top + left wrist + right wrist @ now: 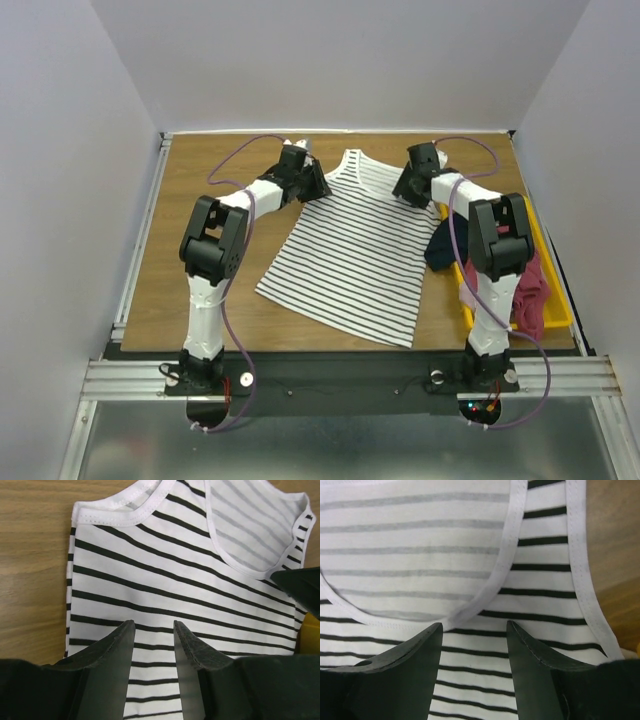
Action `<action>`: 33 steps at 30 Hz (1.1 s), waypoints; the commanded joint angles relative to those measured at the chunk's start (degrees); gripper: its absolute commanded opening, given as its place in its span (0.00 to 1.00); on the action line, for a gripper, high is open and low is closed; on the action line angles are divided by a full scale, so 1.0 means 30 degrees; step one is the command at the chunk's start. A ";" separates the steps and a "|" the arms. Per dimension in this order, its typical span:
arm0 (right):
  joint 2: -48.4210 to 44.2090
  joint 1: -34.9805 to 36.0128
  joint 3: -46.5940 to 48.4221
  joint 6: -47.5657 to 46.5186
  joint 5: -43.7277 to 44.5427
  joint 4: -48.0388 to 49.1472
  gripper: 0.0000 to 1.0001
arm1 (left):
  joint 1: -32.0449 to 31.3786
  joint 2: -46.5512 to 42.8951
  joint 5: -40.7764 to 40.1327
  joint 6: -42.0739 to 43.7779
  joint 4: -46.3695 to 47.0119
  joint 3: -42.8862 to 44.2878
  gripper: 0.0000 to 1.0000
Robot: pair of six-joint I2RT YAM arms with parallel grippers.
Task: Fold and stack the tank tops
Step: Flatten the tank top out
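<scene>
The white tank top with thin dark stripes (355,255) lies spread flat in the middle of the wooden table, neckline toward the far edge. My left gripper (315,188) hovers over its body just below the left armhole, jaws apart with flat striped cloth (165,580) showing between them (152,625). Over the right strap beside the neckline, my right gripper (405,188) also stands open above the cloth (420,555), the gap (474,625) showing flat stripes. The dark red tank top (530,290) lies crumpled in a yellow tray at the right.
The yellow tray (556,300) sits along the table's right edge, behind my right arm. A dark navy cloth (440,250) hangs over its far-left rim, touching the striped top. Grey walls enclose the table on three sides; a metal rail runs along the left.
</scene>
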 commanded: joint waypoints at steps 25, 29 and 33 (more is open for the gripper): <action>1.0074 0.2881 1.5932 -0.3647 -0.4790 -0.2680 0.70 | 0.4392 -0.2684 -0.3980 -0.4842 0.1453 -0.5425 0.47; 0.8377 0.2999 1.5111 -0.4056 -0.3968 -0.2563 0.77 | 0.4422 -0.2449 -0.2401 -0.4256 0.2036 -0.5074 0.51; 0.6004 0.3028 1.4409 -0.4408 -0.2826 -0.2212 0.81 | 0.4393 -0.3266 -0.0877 -0.3641 0.3498 -0.4839 0.57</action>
